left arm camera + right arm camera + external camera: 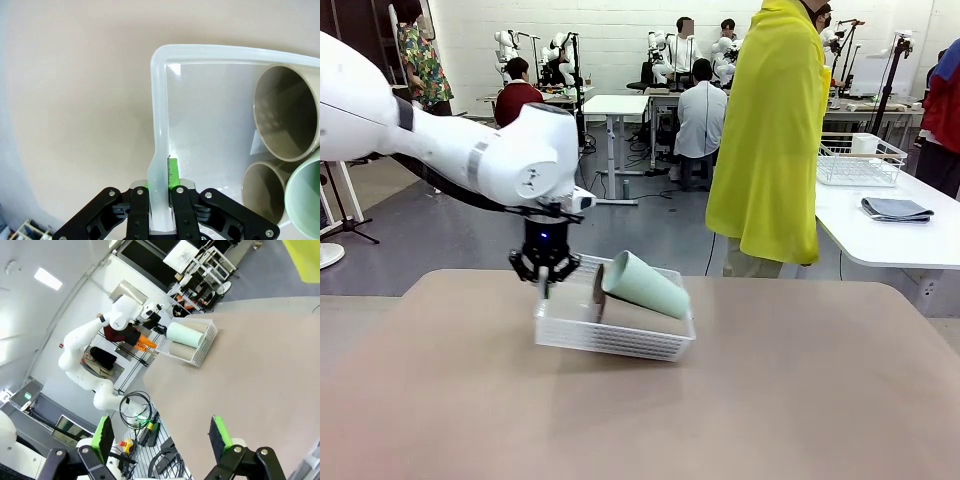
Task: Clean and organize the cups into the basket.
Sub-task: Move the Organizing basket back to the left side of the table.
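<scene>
At the centre of the front view, a white basket (610,338) is seen tilted, its left end lifted off the tan table (770,400) and its right end low. A mint green cup (645,286) is laid across its top, long axis running from upper left to lower right, with the mouth toward the lifted left end. In the left wrist view, two tan cups (287,112) are seen inside the basket beside the green one, mouths facing the camera. The left gripper (160,192) is pressed together on the basket's rim, one finger on each side of the wall. The right gripper (162,437) is spread wide, holding nothing, at the lower edge of its view. Bare tabletop is left in front of the basket and to its left and right.
</scene>
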You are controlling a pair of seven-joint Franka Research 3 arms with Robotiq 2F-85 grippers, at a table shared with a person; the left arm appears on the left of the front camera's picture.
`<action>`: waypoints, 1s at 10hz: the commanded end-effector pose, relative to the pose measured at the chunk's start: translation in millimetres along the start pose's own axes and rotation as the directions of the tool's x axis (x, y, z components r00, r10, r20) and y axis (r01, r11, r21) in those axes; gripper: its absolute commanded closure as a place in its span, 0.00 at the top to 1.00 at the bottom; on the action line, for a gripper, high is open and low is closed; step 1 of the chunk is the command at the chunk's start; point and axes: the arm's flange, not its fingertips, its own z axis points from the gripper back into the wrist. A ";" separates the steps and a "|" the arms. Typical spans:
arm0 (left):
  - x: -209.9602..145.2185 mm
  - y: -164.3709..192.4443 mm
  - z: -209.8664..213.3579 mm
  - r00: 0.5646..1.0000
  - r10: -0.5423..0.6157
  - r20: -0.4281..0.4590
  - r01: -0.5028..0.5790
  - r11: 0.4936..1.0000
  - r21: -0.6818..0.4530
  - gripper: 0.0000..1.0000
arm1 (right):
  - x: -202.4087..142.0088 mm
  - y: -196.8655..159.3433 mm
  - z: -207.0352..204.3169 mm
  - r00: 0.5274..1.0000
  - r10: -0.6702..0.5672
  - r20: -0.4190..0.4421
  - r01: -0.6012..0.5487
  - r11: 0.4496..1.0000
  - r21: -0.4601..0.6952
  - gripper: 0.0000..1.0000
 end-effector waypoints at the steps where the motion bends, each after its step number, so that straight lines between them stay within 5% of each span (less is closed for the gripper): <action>1: -0.9 20.3 -3.2 1.000 -0.001 -0.027 0.003 0.998 0.068 0.06 | -0.4 1.0 2.9 1.000 -0.004 -0.014 0.004 1.000 -0.009 1.00; 10: 37.5 208.5 -59.1 0.985 -0.055 -0.162 0.038 0.993 -0.109 0.06 | -0.4 1.0 2.9 1.000 -0.004 -0.014 0.004 1.000 -0.009 1.00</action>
